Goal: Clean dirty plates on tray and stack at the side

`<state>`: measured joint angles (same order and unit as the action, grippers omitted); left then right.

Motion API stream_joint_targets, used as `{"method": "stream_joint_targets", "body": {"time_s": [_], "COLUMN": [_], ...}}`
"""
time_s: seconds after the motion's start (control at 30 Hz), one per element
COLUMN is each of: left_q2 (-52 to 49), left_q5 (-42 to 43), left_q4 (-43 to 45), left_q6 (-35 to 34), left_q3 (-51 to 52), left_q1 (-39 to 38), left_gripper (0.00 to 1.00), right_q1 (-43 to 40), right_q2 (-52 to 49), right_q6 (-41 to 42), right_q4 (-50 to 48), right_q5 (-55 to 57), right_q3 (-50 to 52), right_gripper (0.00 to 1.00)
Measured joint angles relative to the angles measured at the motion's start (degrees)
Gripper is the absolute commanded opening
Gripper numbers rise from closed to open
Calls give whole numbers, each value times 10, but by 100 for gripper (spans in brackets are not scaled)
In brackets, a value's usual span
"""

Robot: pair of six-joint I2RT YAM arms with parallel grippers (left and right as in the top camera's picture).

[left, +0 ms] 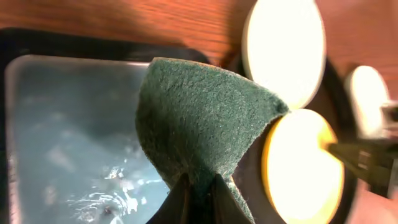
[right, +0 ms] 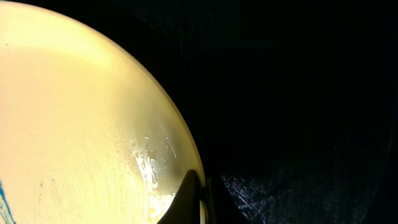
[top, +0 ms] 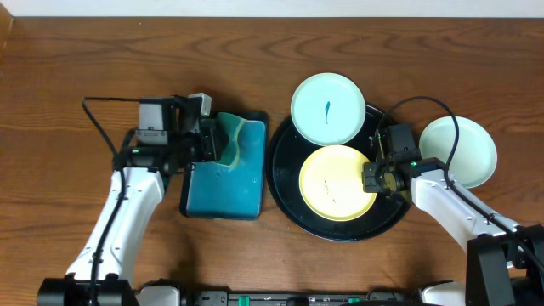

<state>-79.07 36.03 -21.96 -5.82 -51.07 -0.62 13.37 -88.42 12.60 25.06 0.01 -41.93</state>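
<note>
**Figure: 2 arms at the bench, 1 on a scouring pad, 1 on the yellow plate**

Overhead view. The round black tray sits right of centre on the wooden bench. The pale yellow plate lies flat inside it, towards the near side. The right tool is closed on this plate's right rim. In the right wrist view, the right tool's 2 fingertips pinch the wet, glistening edge of the plate, with the tray's dark floor alongside. A faint blue mark shows at the lower left of that view.

A mint-white plate lies at the tray's far left edge and overlaps the rim. It carries 1 small dark blue-green smear near its centre. A second mint-white plate rests on the bench just right of the tray, outside it, and no smear is visible on it.

The rectangular tray with a teal inside stands just left of the round tray. The left tool is above its far end, closed on a green scouring pad. In the left wrist view the pad is pinched at its lower edge and fans out upward, bent into a curve. Rippled liquid shows in the teal tray below it.
</note>
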Motion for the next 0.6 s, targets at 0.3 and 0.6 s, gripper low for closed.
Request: {"method": "stream_joint_targets", "body": {"time_s": [0.3,0.6], "left_q2": [0,0], "left_q5": [176,283], "left_q4": [-37,-91], "left_q6": [96,215], "left_q3": [0,0], "left_q1": [84,123], "left_gripper": [7,7], "right_q1": [0,0], "right_q2": [0,0], "right_q6": [0,0], "right_q4": [0,0], "right_q5": [0,0], "right_q3": [0,0], "right_gripper": [1,1]}}
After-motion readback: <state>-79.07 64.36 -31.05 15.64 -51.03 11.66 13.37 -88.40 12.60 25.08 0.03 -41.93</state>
